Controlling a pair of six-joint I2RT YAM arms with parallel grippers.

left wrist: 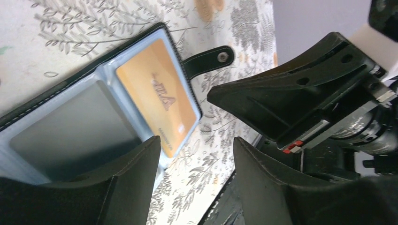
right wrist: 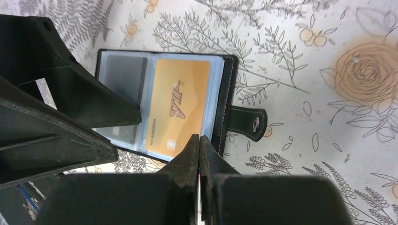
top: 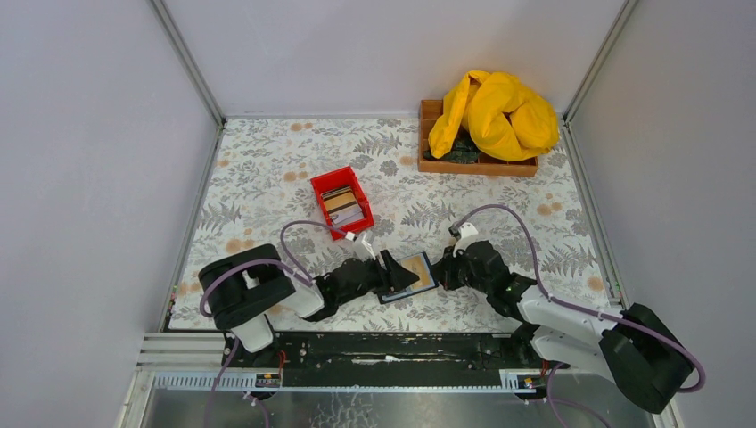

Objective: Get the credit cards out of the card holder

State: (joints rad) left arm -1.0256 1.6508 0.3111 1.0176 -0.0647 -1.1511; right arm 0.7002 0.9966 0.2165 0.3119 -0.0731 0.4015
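Two glossy cards (gold, grey) in stitched holder

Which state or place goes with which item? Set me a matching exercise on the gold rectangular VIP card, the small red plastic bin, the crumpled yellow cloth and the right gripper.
Column one:
1. gold rectangular VIP card
2. small red plastic bin
3. crumpled yellow cloth
4. right gripper

Column two:
A. fingers shut together
B. on the brown wooden tray
C. in a clear sleeve of the open black card holder
D. holding loose cards

Pairs: 1-C, 2-D, 3-B, 4-A.
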